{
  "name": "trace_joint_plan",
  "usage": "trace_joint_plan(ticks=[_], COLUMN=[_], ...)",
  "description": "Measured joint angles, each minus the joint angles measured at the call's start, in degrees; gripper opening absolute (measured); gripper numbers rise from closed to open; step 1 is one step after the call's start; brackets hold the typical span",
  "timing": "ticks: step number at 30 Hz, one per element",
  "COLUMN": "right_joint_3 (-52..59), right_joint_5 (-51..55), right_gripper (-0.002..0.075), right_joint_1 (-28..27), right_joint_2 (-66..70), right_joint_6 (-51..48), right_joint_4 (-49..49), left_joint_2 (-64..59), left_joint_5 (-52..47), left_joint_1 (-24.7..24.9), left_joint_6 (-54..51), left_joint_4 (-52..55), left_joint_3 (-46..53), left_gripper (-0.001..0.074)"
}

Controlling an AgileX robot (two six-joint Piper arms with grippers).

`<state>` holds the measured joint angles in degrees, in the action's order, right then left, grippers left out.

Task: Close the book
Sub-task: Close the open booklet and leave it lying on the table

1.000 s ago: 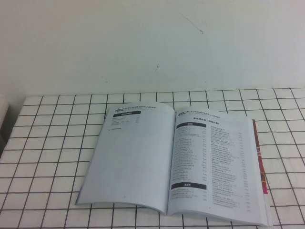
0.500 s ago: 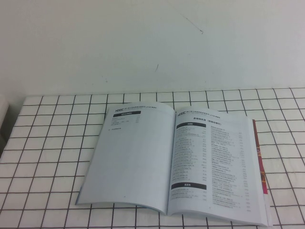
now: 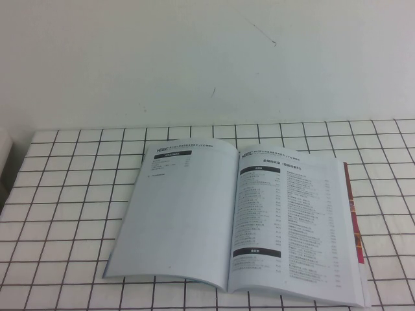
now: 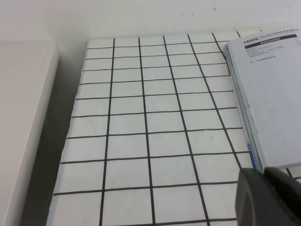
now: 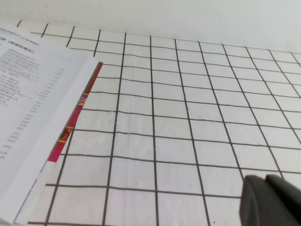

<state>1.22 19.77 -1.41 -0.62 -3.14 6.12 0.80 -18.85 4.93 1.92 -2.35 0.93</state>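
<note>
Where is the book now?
High view: the book lies open mid-table on the checked cloth. The left end effector sits off its left edge, the right end effector off its right.

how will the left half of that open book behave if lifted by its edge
Probably floppy: the book is a thin softcover with left pages curving down into the spine, so they would likely bend, not swing stiffly. Flat on the checked cloth, it may slide if pushed. The left pincer sits near its left edge, the right pincer beyond its right.
</note>
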Motion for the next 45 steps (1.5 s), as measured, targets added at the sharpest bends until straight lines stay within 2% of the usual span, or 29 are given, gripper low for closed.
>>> trace_joint_plan(ticks=[31,35,41,45], right_joint_3=[0.0,0.3,0.3,0.3], right_joint_5=[-0.5,-4.6,-15.9,-24.2], right_gripper=[-0.0003,-0.0003,-0.0003,-0.0003], right_joint_1=[0.0,0.0,0.0,0.0], right_joint_2=[0.0,0.0,0.0,0.0], right_joint_6=[0.0,0.0,0.0,0.1], right_joint_4=[0.0,0.0,0.0,0.0], left_joint_2=[0.0,0.0,0.0,0.0], left_joint_5=[0.0,1.1,5.2,13.1], left_joint_1=[0.0,0.0,0.0,0.0], left_joint_6=[0.2,0.2,0.2,0.2], left_joint_4=[0.6,0.7,0.8,1.0], left_joint_3=[0.0,0.0,0.3,0.3], left_gripper=[-0.0004,-0.0004,-0.0004,-0.0004])
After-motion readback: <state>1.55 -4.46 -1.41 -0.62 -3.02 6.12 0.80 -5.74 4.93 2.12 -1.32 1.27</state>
